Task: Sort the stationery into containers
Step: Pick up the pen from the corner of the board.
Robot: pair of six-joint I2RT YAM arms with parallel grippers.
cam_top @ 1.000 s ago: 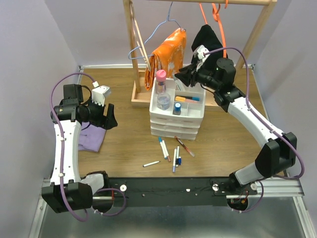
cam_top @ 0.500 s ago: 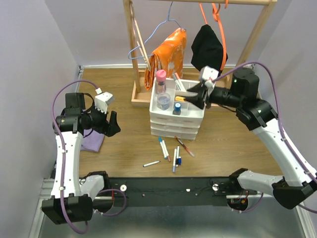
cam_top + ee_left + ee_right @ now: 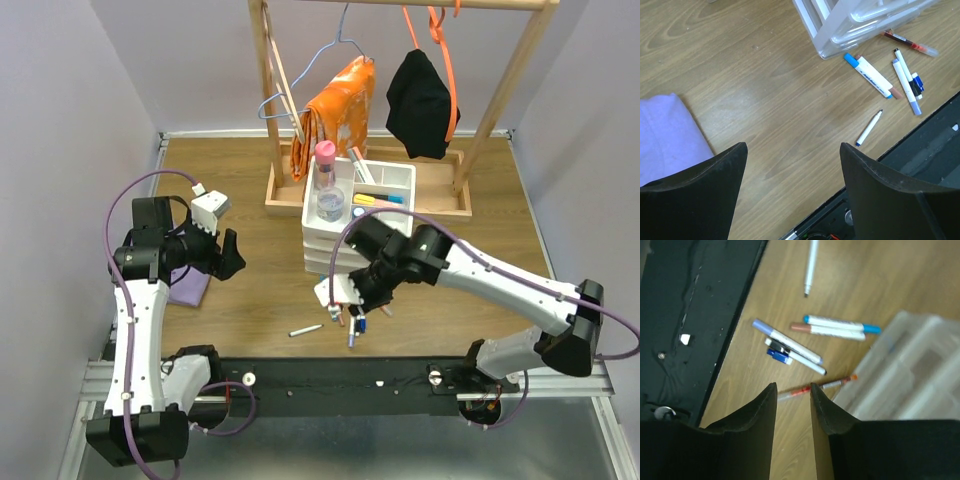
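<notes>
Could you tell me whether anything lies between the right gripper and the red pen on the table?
Nothing visible does. The right gripper hangs over the red pen, which shows bare through the gap between its open fingers. The drawer unit stands close beside one end of the pen, not over it.

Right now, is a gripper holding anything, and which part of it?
Nothing is held. The left gripper is wide open; the right gripper hangs empty above the red pen.

Pale lilac walls [image 3: 60,100] close in a wooden table [image 3: 250,290]. A wooden rack [image 3: 268,110] stands at the back, orange cloth [image 3: 335,110] and black cloth [image 3: 420,100] hanging from it; a purple cloth [image 3: 185,285] lies left of it.
</notes>
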